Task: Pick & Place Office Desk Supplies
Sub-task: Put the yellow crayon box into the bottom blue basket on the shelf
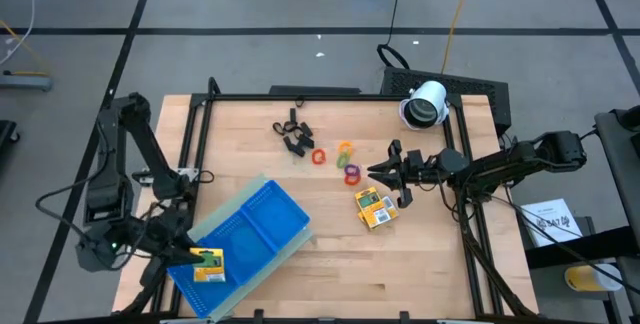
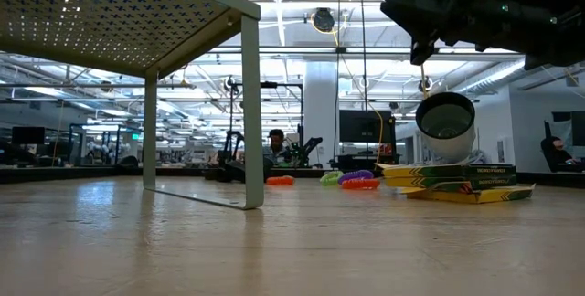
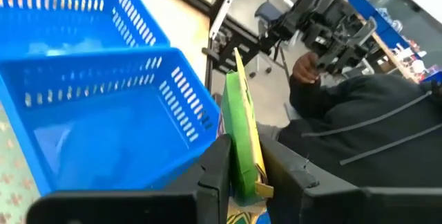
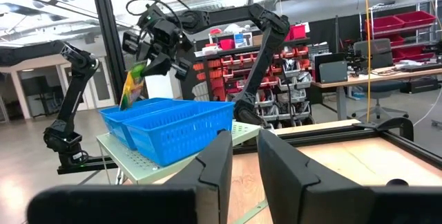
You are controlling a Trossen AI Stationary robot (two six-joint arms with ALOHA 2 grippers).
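Note:
My left gripper (image 1: pixel 193 255) is shut on a yellow-green printed pack (image 3: pixel 242 124), held over the near left end of the blue tray (image 1: pixel 250 226); the right wrist view shows this pack (image 4: pixel 131 84) above the tray. Two more yellow packs (image 1: pixel 375 207) lie stacked flat on the table. Coloured rings (image 1: pixel 343 160) and black clips (image 1: pixel 294 134) lie farther back. My right gripper (image 1: pixel 385 170) hovers right of the rings, its fingers a little apart with nothing between them (image 4: pixel 243 162). My left gripper pinches the pack's two flat faces (image 3: pixel 243 172) between its two fingers, at one end of the pack. The fingers come from the table's left, slanting slightly down. The pack is held tilted, sticking out past the fingertips, lifted clear above the tray.
The blue tray rests on a raised perforated metal stand (image 2: pixel 137 22) at the near left. A white cylindrical device (image 1: pixel 425 104) lies at the far right of the table. A black frame (image 1: pixel 330 97) borders the wooden top. Bare wood lies between tray and packs.

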